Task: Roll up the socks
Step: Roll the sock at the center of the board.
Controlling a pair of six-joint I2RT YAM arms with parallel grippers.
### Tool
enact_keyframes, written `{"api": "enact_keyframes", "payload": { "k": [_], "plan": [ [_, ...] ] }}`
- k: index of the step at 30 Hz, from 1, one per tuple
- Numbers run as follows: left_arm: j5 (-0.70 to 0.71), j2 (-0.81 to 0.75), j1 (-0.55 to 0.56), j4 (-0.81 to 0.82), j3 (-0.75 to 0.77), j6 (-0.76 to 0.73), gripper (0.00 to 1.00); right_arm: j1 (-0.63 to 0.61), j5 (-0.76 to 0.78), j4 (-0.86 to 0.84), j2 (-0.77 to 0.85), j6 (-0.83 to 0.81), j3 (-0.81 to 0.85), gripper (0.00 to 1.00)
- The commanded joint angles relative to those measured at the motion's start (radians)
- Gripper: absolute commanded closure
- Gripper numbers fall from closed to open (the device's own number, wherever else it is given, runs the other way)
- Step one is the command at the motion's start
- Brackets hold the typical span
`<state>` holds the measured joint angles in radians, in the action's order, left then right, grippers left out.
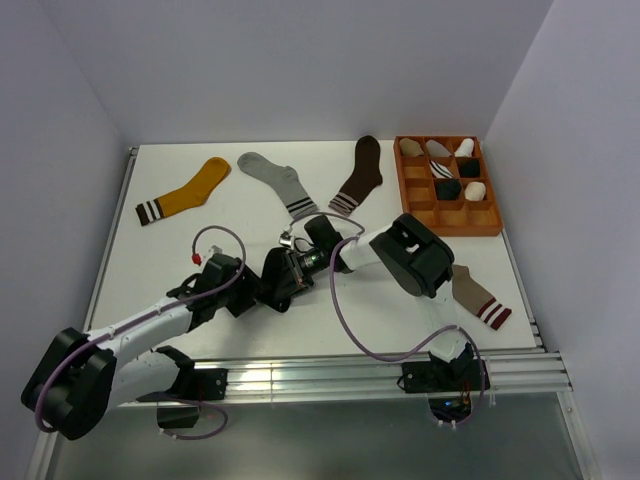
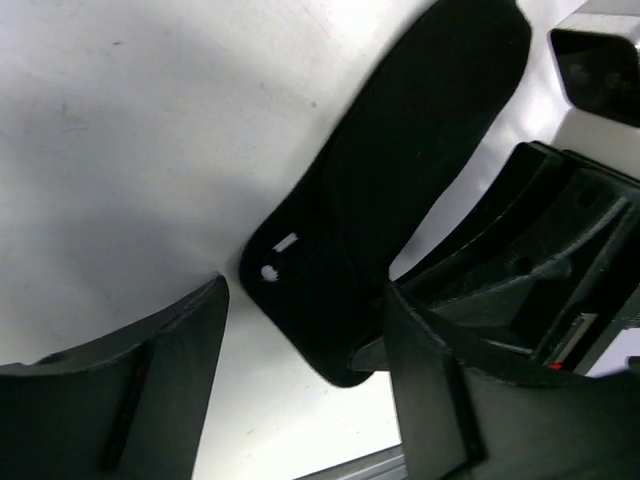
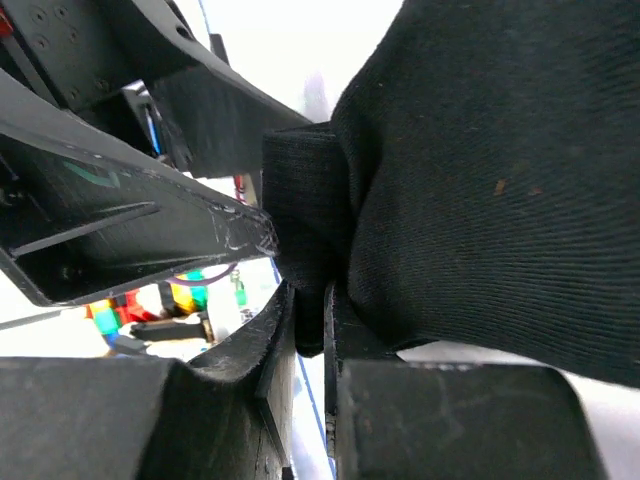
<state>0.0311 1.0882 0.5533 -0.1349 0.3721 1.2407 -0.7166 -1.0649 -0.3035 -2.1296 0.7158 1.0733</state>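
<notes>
A plain black sock [image 2: 420,130] lies flat on the white table, its end reaching between the fingers of my left gripper [image 2: 305,305]. That gripper is open and straddles the sock's end without gripping it. My right gripper [image 3: 310,305] is shut on a bunched fold of the same black sock [image 3: 480,180]. In the top view the two grippers meet at mid-table, left [image 1: 262,290] and right [image 1: 296,268], and they partly hide the black sock there. A taupe sock [image 1: 478,297] with a maroon-and-white cuff lies flat at the right, partly under the right arm.
At the back lie a mustard sock [image 1: 188,193], a light grey sock [image 1: 278,180] and a dark brown sock [image 1: 360,175]. An orange compartment tray [image 1: 447,228] with rolled socks stands at the back right. A metal rail [image 1: 380,372] edges the near side.
</notes>
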Motion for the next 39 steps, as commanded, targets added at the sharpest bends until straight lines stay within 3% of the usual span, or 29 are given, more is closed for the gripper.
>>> {"api": "enact_keyframes", "payload": {
  "k": [1,3,6,10,14,16,17,20,23,27,30,39],
  "plan": [
    [0.021,0.029,0.01,0.049,-0.024,0.052,0.33,0.012,-0.007,-0.074,-0.018,0.073,-0.006,1.0],
    [0.033,0.038,0.011,0.032,-0.029,0.062,0.36,0.017,-0.009,-0.077,-0.026,0.082,-0.006,1.0],
    [0.058,0.047,0.011,0.011,-0.029,0.075,0.48,0.017,0.013,-0.033,-0.02,0.05,0.002,1.0],
    [0.082,0.081,0.011,-0.037,-0.006,0.074,0.7,0.016,0.083,0.073,0.045,-0.044,0.005,0.98],
    [0.064,0.136,0.008,-0.048,0.022,0.045,0.85,0.013,0.181,0.185,0.114,-0.146,0.002,0.91],
    [0.053,0.171,0.005,-0.052,0.042,0.019,0.89,0.003,0.219,0.211,0.146,-0.179,-0.007,0.79],
    [0.041,0.182,0.004,-0.058,0.048,0.011,0.89,-0.001,0.274,0.23,0.192,-0.217,-0.013,0.7],
    [0.024,0.216,0.002,-0.077,0.068,-0.021,0.91,-0.035,0.394,0.262,0.304,-0.32,-0.047,0.57],
    [0.006,0.242,-0.006,-0.094,0.091,-0.063,0.91,-0.104,0.639,0.268,0.414,-0.43,-0.099,0.5],
    [-0.014,0.275,-0.012,-0.115,0.126,-0.122,0.91,-0.225,1.018,0.219,0.511,-0.553,-0.182,0.47],
    [-0.022,0.309,-0.016,-0.127,0.162,-0.161,0.91,-0.32,1.178,0.184,0.525,-0.621,-0.194,0.46],
    [-0.042,0.354,-0.024,-0.152,0.225,-0.228,0.91,-0.49,1.385,0.168,0.436,-0.751,-0.127,0.45]
  ]
}}
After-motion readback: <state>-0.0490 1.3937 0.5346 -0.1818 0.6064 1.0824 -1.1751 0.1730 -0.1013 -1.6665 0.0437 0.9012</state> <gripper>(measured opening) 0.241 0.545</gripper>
